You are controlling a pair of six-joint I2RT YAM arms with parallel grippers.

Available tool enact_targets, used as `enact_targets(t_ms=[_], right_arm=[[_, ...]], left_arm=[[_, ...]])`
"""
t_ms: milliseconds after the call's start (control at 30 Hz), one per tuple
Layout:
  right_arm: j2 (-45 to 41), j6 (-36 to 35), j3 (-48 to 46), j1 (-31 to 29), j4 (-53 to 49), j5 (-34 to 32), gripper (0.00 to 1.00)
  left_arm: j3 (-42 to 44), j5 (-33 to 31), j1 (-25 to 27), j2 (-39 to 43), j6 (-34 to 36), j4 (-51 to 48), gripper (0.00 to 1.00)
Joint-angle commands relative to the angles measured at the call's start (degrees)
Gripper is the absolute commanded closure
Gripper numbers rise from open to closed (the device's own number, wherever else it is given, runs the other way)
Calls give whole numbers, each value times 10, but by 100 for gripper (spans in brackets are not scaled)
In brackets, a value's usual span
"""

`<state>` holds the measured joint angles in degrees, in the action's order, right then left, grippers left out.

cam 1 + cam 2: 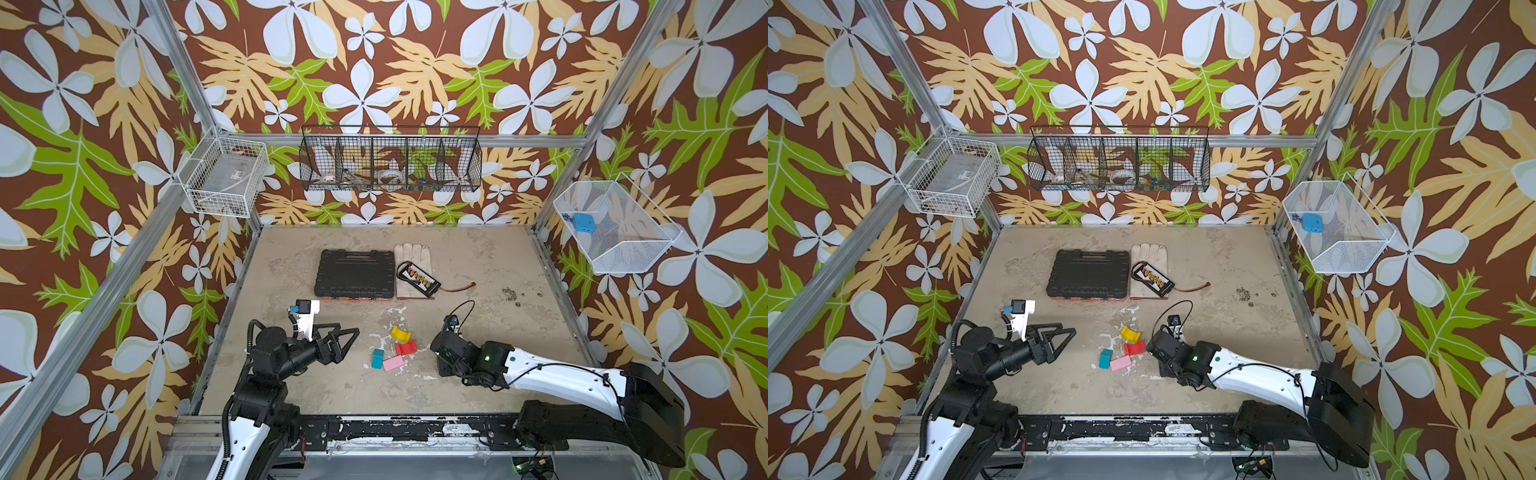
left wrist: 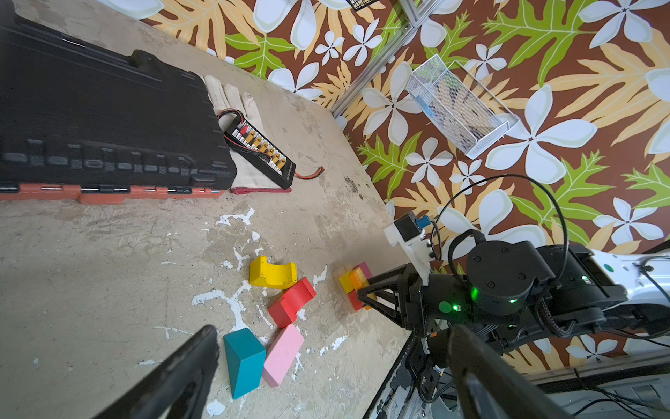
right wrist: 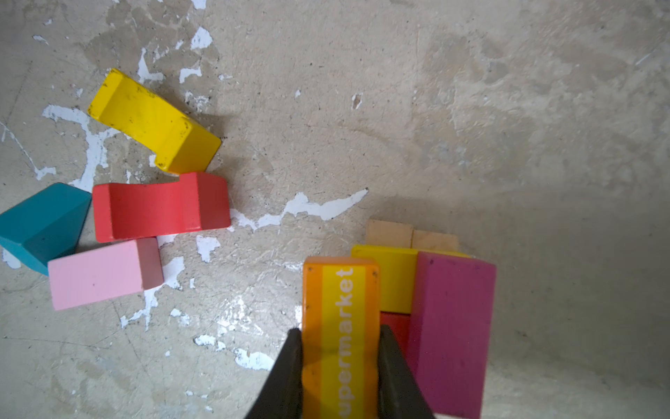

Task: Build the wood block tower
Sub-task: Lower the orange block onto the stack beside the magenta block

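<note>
My right gripper [image 3: 340, 330] is shut on an orange block [image 3: 340, 290] lettered "supermarket". It holds the block beside a magenta block [image 3: 453, 326] on the tower [image 2: 346, 283], over yellow [image 3: 391, 275], red and tan layers. I cannot tell whether the orange block rests on them. In both top views the right wrist hides the tower. Four loose wood blocks lie left of it: a yellow arch [image 1: 401, 333], a red arch [image 1: 406, 347], a teal block [image 1: 377, 358] and a pink block [image 1: 393, 364]. My left gripper [image 1: 347, 338] hovers open to their left, holding nothing.
A black case [image 1: 354, 274], a pale glove [image 1: 411, 253] and a charging board with wires [image 1: 419, 277] lie at the back of the table. Wire baskets [image 1: 390, 160] hang on the walls. A metal rail [image 1: 395, 428] runs along the front edge.
</note>
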<state>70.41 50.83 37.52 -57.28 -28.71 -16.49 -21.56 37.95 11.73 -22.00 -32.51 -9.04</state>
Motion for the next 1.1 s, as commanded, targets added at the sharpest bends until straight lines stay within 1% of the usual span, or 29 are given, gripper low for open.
enact_targets(t_ms=[0,233,333,600,933,1067], right_arm=[[6,12,2,-2,-12,-8,76],[-4,23,-8,-2,-18,-16,76],[-7,23,-9,-1,-19,-21,74],[7,23,-12,-2,-19,-25,74],[15,26,-16,-1,-19,-36,67],[21,26,-17,-2,-16,-37,67]], left_arm=[[0,8,-1,1,3,18,0],[0,8,-1,1,3,18,0],[0,8,0,2,3,17,0],[1,9,-1,2,3,18,0],[1,8,0,2,3,18,0],[1,8,-1,2,3,18,0]])
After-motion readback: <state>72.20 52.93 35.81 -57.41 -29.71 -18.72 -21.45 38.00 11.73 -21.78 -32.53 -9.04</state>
